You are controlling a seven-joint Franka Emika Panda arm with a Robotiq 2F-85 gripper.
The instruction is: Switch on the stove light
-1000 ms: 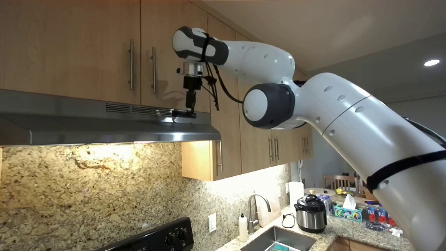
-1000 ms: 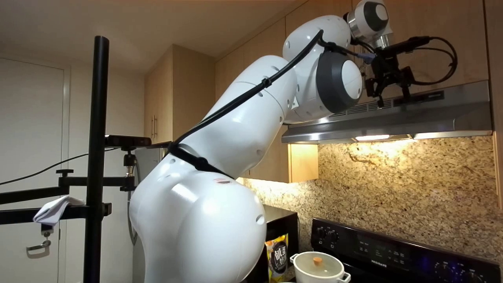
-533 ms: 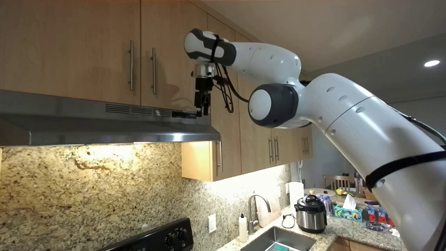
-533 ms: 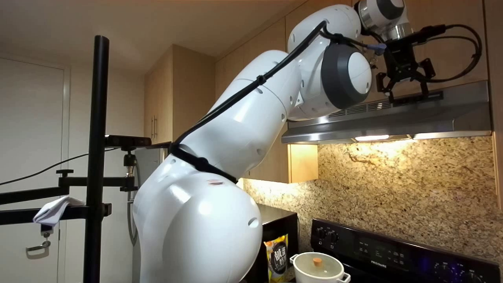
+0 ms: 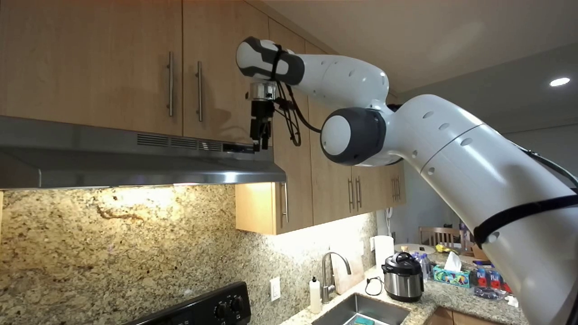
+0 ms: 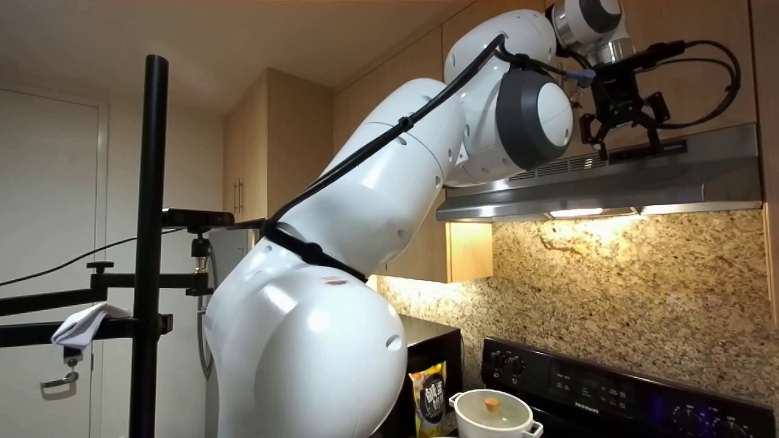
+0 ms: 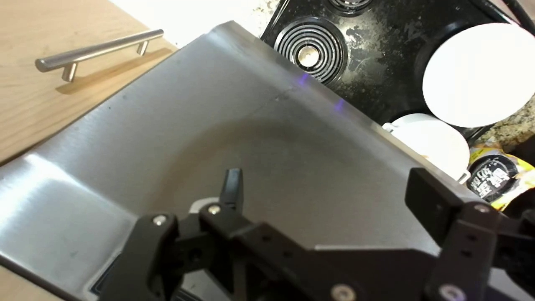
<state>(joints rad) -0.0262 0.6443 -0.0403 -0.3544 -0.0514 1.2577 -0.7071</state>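
The steel range hood (image 5: 149,164) shows in both exterior views and fills much of the wrist view (image 7: 259,138). Its dark control panel (image 6: 678,146) is on the hood's upper front strip, and it also shows in an exterior view (image 5: 235,148). The hood light (image 6: 576,213) is lit, and the backsplash below glows. My gripper (image 6: 628,151) points down at the panel's height. In the wrist view the gripper (image 7: 325,177) is open, its fingers (image 7: 430,200) wide apart with nothing between them. Whether a fingertip touches the hood cannot be told.
Wooden cabinets with bar handles (image 5: 170,84) stand above the hood. Below are the stove's control board (image 6: 608,389), a white lidded pot (image 6: 493,417) and a snack bag (image 6: 431,398). A black stand (image 6: 149,243) stands by the arm. Cables (image 6: 733,79) loop from the wrist.
My gripper was at the same height a second ago, then moved a little sideways. In the last half second it shifted slightly back. The light was lit throughout.
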